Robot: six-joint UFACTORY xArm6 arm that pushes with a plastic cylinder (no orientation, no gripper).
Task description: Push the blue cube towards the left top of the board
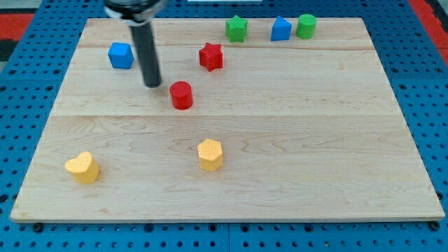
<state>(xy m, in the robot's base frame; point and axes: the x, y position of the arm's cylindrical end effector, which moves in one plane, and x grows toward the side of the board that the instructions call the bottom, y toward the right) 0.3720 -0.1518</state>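
Standing nearly upright, my rod (145,49) drops from the view's top edge and plants my tip (153,85) on the wooden board (280,140), below and right of the blue cube (120,55) and left of the red cylinder (181,95), touching neither; being a bare rod, it grasps nothing. The blue cube sits near the board's top left, the red star (211,57) lies right of the rod, and a green star (236,29), blue house-shaped block (281,29) and green cylinder (306,26) line the top edge. Two yellow blocks, a heart (82,168) and a hexagon (210,155), rest near the bottom.
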